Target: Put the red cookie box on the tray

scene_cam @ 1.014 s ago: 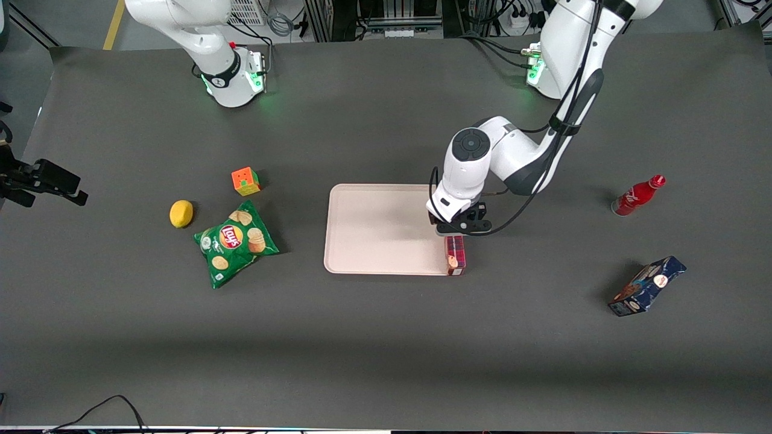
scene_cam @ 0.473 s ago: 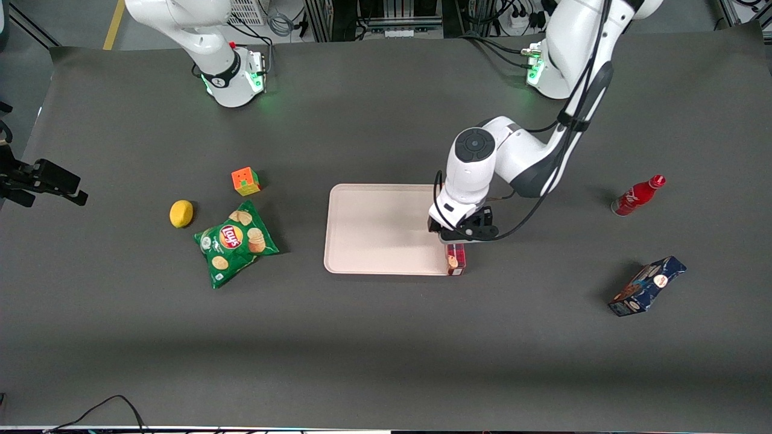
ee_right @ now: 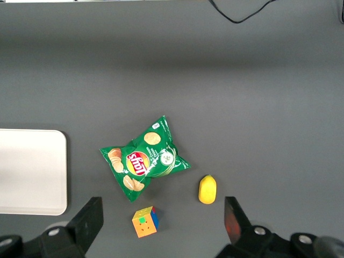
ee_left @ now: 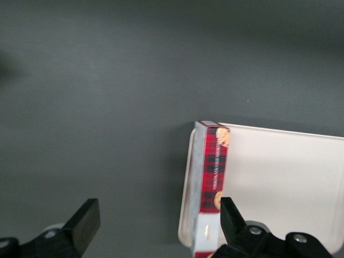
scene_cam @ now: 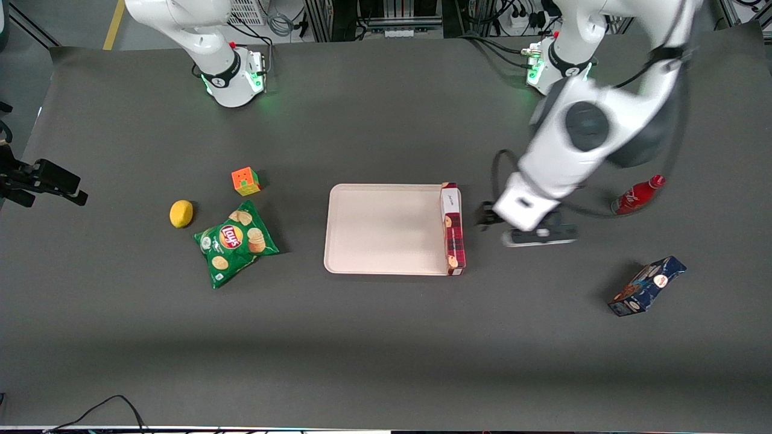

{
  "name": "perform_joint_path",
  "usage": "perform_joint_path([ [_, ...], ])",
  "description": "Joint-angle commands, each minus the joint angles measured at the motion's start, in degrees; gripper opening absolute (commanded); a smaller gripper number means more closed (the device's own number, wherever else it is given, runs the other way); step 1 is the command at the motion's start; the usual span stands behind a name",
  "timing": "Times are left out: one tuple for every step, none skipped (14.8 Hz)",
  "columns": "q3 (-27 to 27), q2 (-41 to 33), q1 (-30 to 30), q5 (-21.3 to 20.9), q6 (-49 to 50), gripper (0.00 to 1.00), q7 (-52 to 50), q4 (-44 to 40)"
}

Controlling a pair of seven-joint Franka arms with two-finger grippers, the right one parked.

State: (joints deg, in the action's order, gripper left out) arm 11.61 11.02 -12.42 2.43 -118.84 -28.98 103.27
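Note:
The red cookie box [scene_cam: 453, 232], a long slim tartan carton with a white end, lies along the edge of the pinkish-beige tray [scene_cam: 380, 229] that faces the working arm's end, resting at its rim. My left gripper [scene_cam: 515, 229] hangs over the bare mat beside the tray, toward the working arm's end, apart from the box. In the left wrist view the gripper [ee_left: 156, 226] is open and empty, with dark mat between its fingers [ee_left: 83, 223]. The same view shows the box [ee_left: 214, 174] on edge along the tray [ee_left: 279, 177] rim.
A red soda bottle [scene_cam: 638, 194] and a dark blue box [scene_cam: 646, 286] lie toward the working arm's end. A green chips bag [scene_cam: 236, 243], a lemon [scene_cam: 181, 213] and a colour cube [scene_cam: 245, 181] lie toward the parked arm's end.
The gripper was over the box at the tray's edge. It has let go and swung away toward the working arm's end. The box stays on the tray's edge, now in full view.

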Motion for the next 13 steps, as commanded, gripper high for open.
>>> perform_joint_path([
  [-2.9,-6.2,4.5,4.2,16.9,1.00,7.3,-7.0],
  [-4.1,-7.6,4.8,3.9,20.7,1.00,8.8,-8.8],
  [-5.1,-9.3,5.4,3.6,23.6,1.00,10.3,-9.7],
  [-5.4,-11.4,6.5,3.6,25.8,1.00,12.1,-9.8],
  [-5.4,-13.2,8.0,3.5,27.2,1.00,13.8,-9.8],
  [-5.5,-14.8,9.4,3.5,28.7,1.00,15.2,-9.8],
  [-6.6,-16.1,10.3,3.5,30.3,1.00,16.8,-9.9],
  [-7.7,-17.3,10.5,3.5,31.6,1.00,18.9,-10.3],
  [-9.0,-17.7,10.5,3.5,32.1,1.00,20.5,-11.0],
  [-10.3,-17.8,10.5,3.0,33.2,1.00,21.8,-12.2],
  [-11.2,-17.7,10.5,2.5,34.2,1.00,23.3,-13.5],
  [-11.3,-17.7,10.5,1.2,34.6,1.00,24.4,-14.2],
  [-11.3,-17.8,10.5,-0.9,34.6,1.00,24.8,-14.7],
])
